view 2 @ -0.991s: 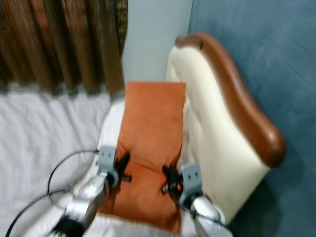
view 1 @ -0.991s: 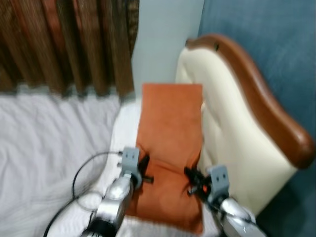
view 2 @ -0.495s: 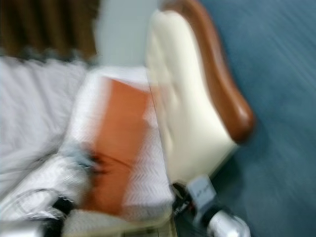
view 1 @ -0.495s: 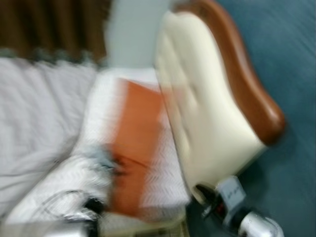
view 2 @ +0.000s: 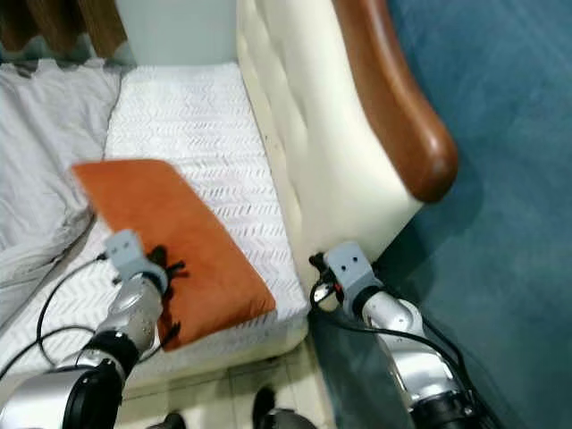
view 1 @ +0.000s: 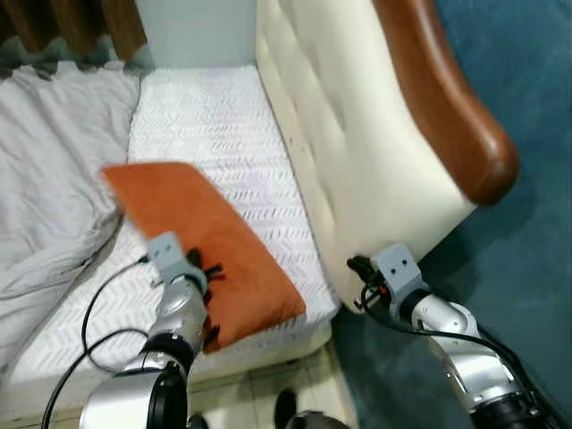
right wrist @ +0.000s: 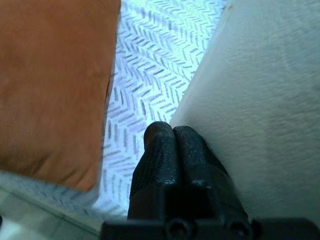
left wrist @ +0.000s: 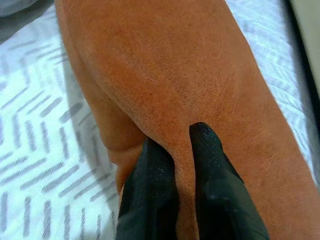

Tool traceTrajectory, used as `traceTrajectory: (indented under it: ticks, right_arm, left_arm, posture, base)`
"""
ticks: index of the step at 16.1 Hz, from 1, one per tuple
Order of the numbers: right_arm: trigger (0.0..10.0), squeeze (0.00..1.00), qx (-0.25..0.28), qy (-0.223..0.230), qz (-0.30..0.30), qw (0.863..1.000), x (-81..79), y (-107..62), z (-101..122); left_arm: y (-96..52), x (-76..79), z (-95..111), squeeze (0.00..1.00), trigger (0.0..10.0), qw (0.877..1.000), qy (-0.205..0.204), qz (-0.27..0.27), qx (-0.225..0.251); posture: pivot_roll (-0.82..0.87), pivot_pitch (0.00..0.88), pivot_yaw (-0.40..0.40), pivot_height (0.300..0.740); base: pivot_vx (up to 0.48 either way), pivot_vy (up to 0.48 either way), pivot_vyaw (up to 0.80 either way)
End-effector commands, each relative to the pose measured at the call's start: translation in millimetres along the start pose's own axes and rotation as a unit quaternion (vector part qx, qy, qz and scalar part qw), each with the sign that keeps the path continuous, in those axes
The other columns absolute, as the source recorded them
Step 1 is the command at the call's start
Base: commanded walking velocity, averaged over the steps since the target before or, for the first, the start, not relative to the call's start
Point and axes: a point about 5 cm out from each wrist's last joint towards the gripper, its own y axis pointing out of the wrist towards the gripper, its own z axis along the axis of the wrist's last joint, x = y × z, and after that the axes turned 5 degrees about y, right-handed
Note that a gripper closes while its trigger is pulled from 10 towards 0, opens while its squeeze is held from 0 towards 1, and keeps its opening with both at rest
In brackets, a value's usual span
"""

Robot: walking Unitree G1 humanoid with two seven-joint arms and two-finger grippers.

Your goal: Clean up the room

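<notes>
One fold of the orange pillow (left wrist: 200, 85) is pinched by the left gripper (left wrist: 182, 145), low over the bed's white mattress (view 1: 223, 116). The right gripper (right wrist: 172, 137) is clenched empty beside the cream headboard (view 1: 357, 134). The thin pinch could be lost if the pillow is swung.

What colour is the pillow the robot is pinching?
Orange; the pillow shows best in the left wrist view, pinched by the left gripper.

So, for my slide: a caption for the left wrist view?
Left gripper pinching a fold of the orange pillow.
</notes>
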Motion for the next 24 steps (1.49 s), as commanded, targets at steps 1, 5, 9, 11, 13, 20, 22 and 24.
traceTrajectory:
  ticks: [1,5,9,11,13,20,22,24]
  right_arm:
    - [10.0,0.0,-0.004,0.029,-0.026,0.999,5.8,-7.6,-8.1]
    - [10.0,0.0,0.011,0.242,0.03,0.97,-19.6,-0.8,-7.8]
    - [10.0,0.0,0.015,0.353,0.106,0.93,-51.5,20.8,-5.2]
    - [10.0,0.0,0.023,0.39,0.13,0.911,-65.3,36.6,-2.4]
    - [10.0,0.0,0.013,0.445,0.137,0.885,-88.9,58.5,-6.1]
    - [10.0,0.04,-0.03,0.496,0.156,0.854,-142.4,79.1,-10.4]
    - [10.0,1.0,-0.043,0.484,0.131,0.864,-142.7,79.4,-15.1]
    - [10.0,1.0,-0.038,0.455,0.099,0.884,-133.4,81.8,-14.5]
  left_arm:
    - [0.3,14.6,3.7,0.0,10.0,0.998,0.036,-0.046,0.011]
    - [1.7,17.5,18.8,0.0,10.0,0.971,0.185,-0.142,0.045]
    - [-0.2,-43.3,24.3,0.0,10.0,0.977,0.195,-0.06,0.055]
    - [-3.6,-52.3,26.1,0.0,10.0,0.98,0.175,-0.065,0.073]
    - [-7.3,-61.5,27.1,0.0,10.0,0.977,0.178,-0.084,0.079]
    - [-23.2,-82.2,26.4,0.0,10.0,0.964,0.219,-0.128,0.073]
    - [-28.0,-78.6,23.6,0.0,10.0,0.964,0.216,-0.139,0.075]
    - [-32.7,-75.1,21.4,0.0,10.0,0.963,0.213,-0.146,0.075]
  posture:
    - [-0.28,0.364,-0.148,0.74]
    - [-0.24,0.396,-0.126,0.74]
    - [-0.14,0.463,-0.13,0.74]
    - [-0.08,0.517,-0.135,0.74]
    - [-0.02,0.567,-0.127,0.74]
    - [0.13,0.635,-0.085,0.74]
    - [0.14,0.638,-0.086,0.74]
    - [0.14,0.636,-0.093,0.74]
  base:
    - [0.0,0.0,0.0]
    - [0.0,0.0,0.0]
    - [0.0,0.0,0.0]
    - [0.0,0.0,0.0]
    - [0.0,0.0,0.0]
    - [0.0,0.0,0.0]
    - [0.0,0.0,0.0]
    - [0.0,0.0,0.0]
